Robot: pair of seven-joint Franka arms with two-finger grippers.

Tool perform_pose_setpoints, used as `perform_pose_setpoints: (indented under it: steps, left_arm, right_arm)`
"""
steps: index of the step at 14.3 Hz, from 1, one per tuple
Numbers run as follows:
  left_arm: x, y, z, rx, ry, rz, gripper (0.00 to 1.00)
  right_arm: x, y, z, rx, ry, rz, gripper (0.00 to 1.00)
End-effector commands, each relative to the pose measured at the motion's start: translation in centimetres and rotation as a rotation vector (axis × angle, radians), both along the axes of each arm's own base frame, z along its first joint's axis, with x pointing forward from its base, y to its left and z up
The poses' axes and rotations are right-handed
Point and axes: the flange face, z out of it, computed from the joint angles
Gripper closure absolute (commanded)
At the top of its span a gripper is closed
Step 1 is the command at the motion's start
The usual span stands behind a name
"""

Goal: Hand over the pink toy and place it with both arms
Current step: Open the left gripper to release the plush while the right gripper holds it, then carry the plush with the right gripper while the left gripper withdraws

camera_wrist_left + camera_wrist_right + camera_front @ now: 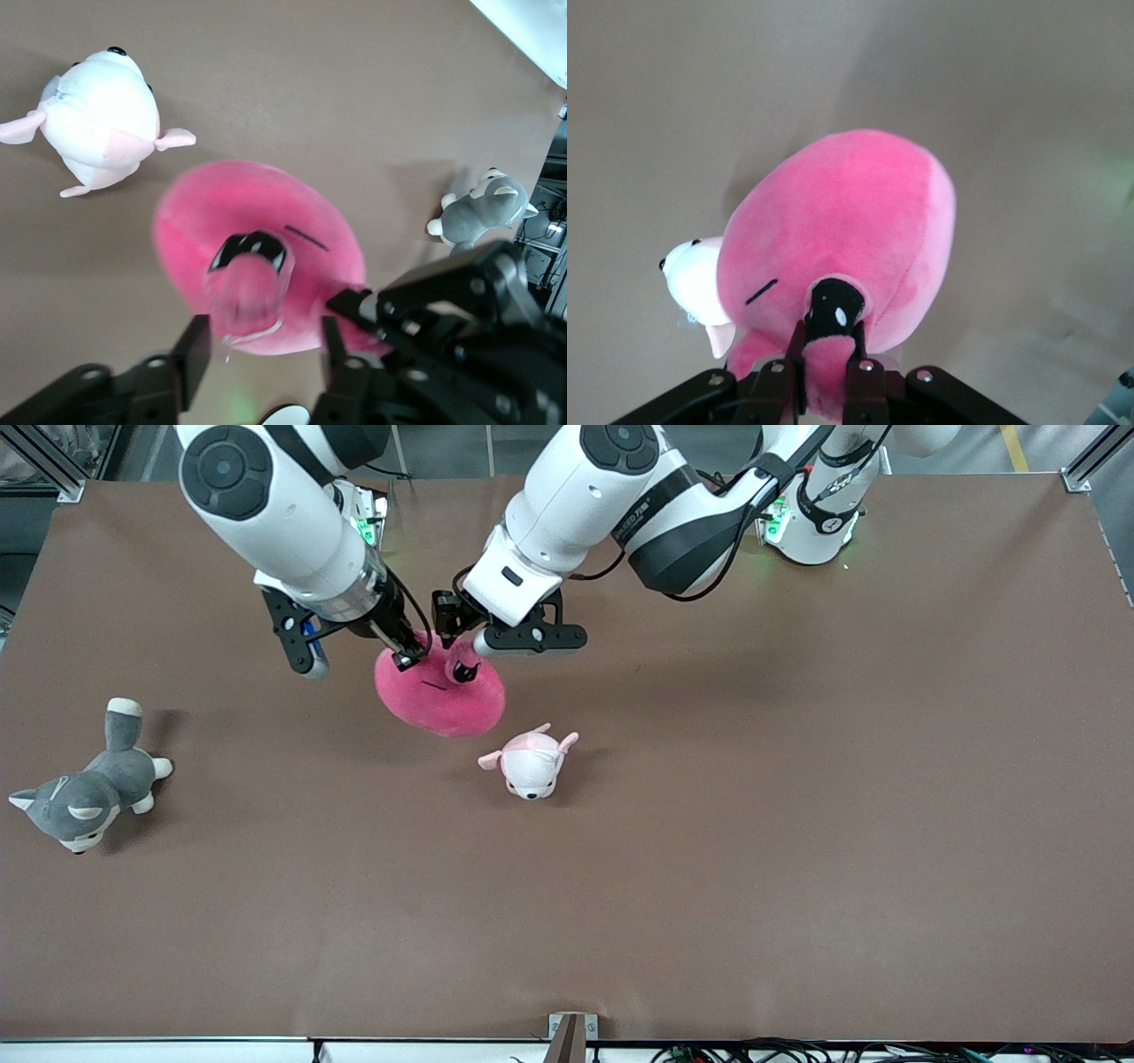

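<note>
Mid-handover: right tool (pixel 409 657) clamped on the pink toy (pixel 440 695), holding it up over the tabletop (pixel 797 824) as the left tool (pixel 462 669), jaws apart around a bump, lets it go.

I'm wearing glossy white shells on both arms (pixel 292 522) with black joint caps, trailing black cables (green lights glowing at my bases), ending in black screw-studded fingers (pixel 864 376).
</note>
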Motion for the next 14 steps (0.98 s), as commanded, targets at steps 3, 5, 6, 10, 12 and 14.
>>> perform_pose_setpoints:
  steps: [3,5,6,10,12,14]
  left_arm:
    - [-0.9,2.0,4.8,0.015,-0.066,0.003,0.0]
    - [-2.0,4.0,7.6,0.087,-0.089,-0.018,0.0]
    - [-1.8,5.9,9.2,0.121,-0.098,-0.011,0.0]
    - [-0.8,16.6,14.6,0.279,-0.125,-0.15,0.0]
    - [0.4,23.0,16.2,0.351,-0.121,-0.248,0.0]
    - [2.1,29.2,16.6,0.396,-0.106,-0.346,0.0]
  right_arm:
    - [3.2,-10.4,-0.4,0.05,0.0,0.181,1.0]
    - [4.4,-16.0,-2.2,0.075,0.007,0.259,1.0]
    - [4.7,-18.8,-3.2,0.09,0.013,0.298,1.0]
    - [4.8,-29.4,-8.7,0.145,-0.005,0.413,1.0]
    - [4.0,-33.2,-11.7,0.162,-0.015,0.438,1.0]
    - [3.1,-34.6,-14.3,0.171,-0.013,0.453,1.0]
